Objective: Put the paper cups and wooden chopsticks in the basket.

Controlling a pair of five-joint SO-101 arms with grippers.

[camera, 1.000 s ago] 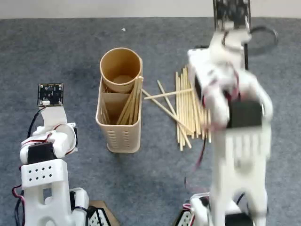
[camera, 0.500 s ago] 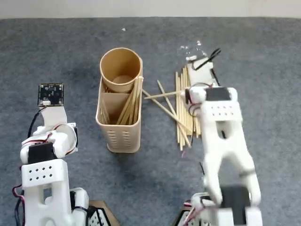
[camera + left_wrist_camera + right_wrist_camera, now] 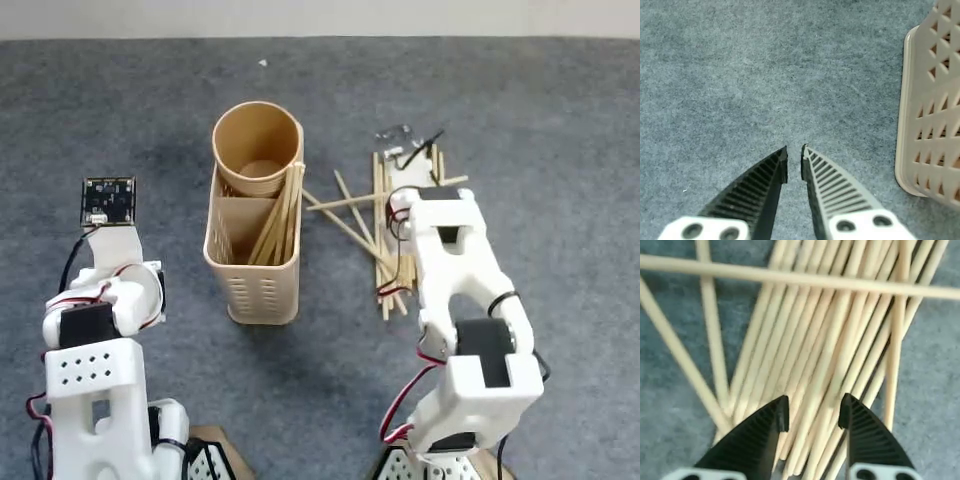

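Right gripper (image 3: 812, 414): fingers (image 3: 752, 442) apart, nothing between them, tips low over the loose chopstick pile (image 3: 840, 340); cannot tell if they touch the sticks. Most sticks in the pile lie parallel, long axes running roughly the way the fingers point; one crossing stick (image 3: 790, 279) lies on top at right angles to them, and a couple more splay off at an angle. In the high view the right arm (image 3: 455, 260) stretches over this pile (image 3: 383, 240), which lies flat on the grey tabletop (image 3: 150, 100) just beside the basket (image 3: 252, 275). Its long axes run from the arms' side toward the far edge, with two diagonal sticks (image 3: 350, 232) pointing toward the basket. Left gripper (image 3: 794, 159): fingers (image 3: 757, 190) almost together with only a sliver between the tips, holding nothing, pointing down at bare tabletop with the basket wall (image 3: 935, 100) near on one side. The left arm (image 3: 100, 320) is well apart from the pile. A paper cup (image 3: 257, 145) stands upright, mouth up, in the basket's far end. A bundle of chopsticks (image 3: 282, 215) is already inside the basket, leaning tilted along the wall facing the pile, upper ends by the cup.
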